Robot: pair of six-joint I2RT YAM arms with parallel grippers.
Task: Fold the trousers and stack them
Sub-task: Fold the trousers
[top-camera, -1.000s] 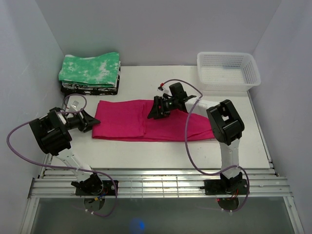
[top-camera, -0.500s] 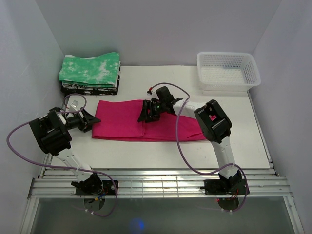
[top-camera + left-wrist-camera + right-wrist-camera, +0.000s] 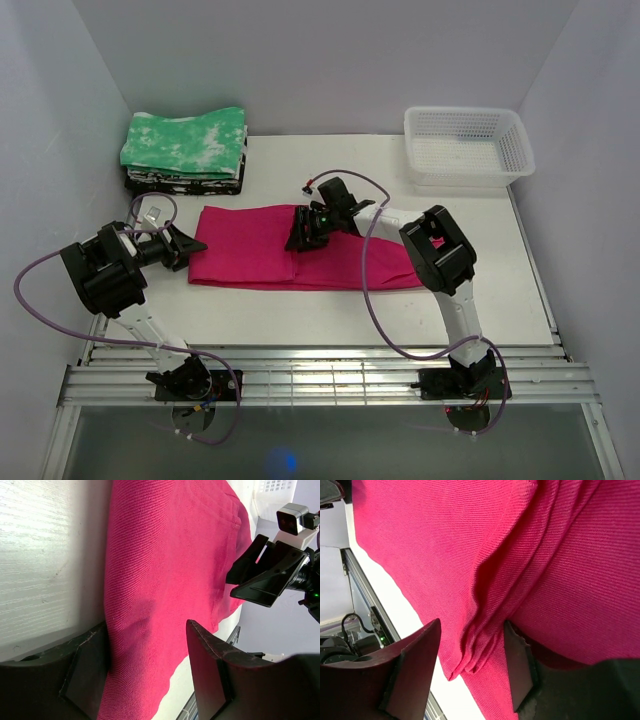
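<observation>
The trousers (image 3: 245, 252) lie across the table (image 3: 330, 170), with a stack of folded cloths (image 3: 185, 150) behind their left end and a plastic basket (image 3: 468, 145) behind their right end. The left gripper (image 3: 188, 248) sits at their left end, the right gripper (image 3: 298, 238) on their middle.

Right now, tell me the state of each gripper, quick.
Left gripper: open, astride the edge of the trousers, not gripping.
Right gripper: open, astride a raised fold of the trousers, not clamped on it.

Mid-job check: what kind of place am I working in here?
Probably a lab test cell for cloth folding, not a home: plain white walls box in a white table, with trousers, a folded cloth stack and a basket laid out.
</observation>
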